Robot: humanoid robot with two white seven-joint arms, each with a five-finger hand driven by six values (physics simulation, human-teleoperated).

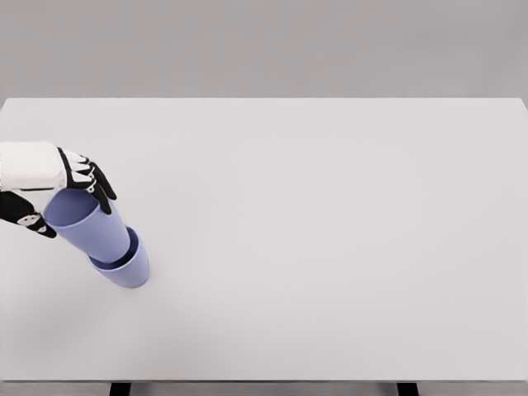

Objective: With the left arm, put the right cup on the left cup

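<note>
A: Where is the held cup (82,224) now?

B: Its base sits inside the mouth of the lower cup (125,266), which stands on the white table (330,247) near the left edge. The upper one is not seated straight: its long axis leans, open rim tipped up and to the left of the lower cup, bottom end down and to the right inside it.

A: And the hand?

B: The left hand (49,186) is wrapped round the upper cup at its rim end, dark fingers (97,186) curled over the far side and the thumb showing on the near side. So it grips the cup above and left of the lower cup.

A: What does the next move turn on?

B: I judge the lean. The rim must swing right, over the lower cup, until both axes line up; then the cup can slide down and the hand can let go.

A: The right arm?

B: Not visible.
</note>
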